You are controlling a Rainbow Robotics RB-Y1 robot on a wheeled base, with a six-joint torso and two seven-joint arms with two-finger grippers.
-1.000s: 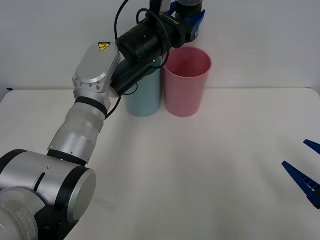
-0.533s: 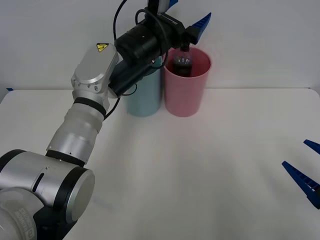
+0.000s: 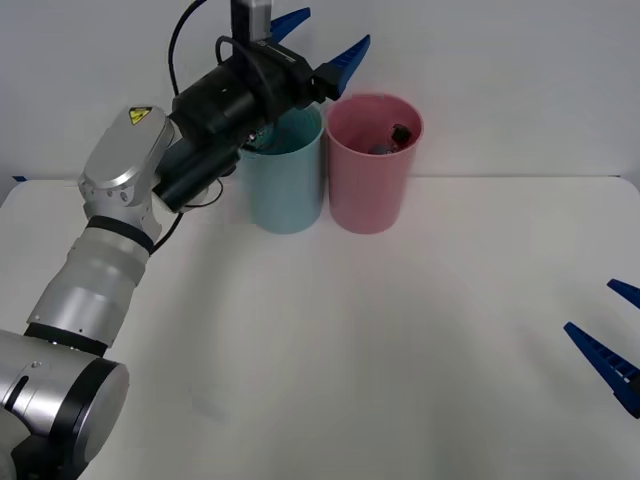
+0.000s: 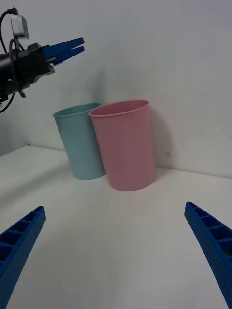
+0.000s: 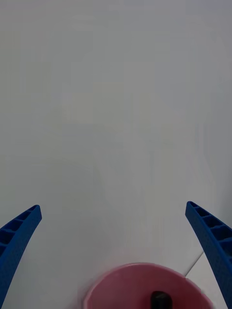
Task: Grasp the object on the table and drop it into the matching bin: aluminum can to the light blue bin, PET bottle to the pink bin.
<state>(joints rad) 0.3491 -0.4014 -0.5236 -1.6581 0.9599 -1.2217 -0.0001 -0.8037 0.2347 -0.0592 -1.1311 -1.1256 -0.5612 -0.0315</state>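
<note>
The PET bottle (image 3: 393,139) lies inside the pink bin (image 3: 375,170), with its dark cap (image 5: 161,299) showing near the rim in the left wrist view. My left gripper (image 3: 320,38) hangs open and holds nothing, up above the light blue bin (image 3: 288,185) and just left of the pink bin's rim (image 5: 145,277). The right wrist view has both bins side by side, the pink bin (image 4: 126,145) and the light blue bin (image 4: 81,142), with the left gripper (image 4: 65,48) high over them. My right gripper (image 3: 590,306) rests open well above the table (image 3: 400,340) at the right edge.
The two bins stand touching at the back of the white table, close to the wall (image 3: 520,80). The left arm (image 3: 120,200) stretches from the near left corner up to the bins. Bare tabletop (image 4: 116,241) lies between the right gripper and the bins.
The left gripper opened over the pink bin and the bottle fell in. The left arm then swung back to the left, over the light blue bin. The right arm stayed still.
</note>
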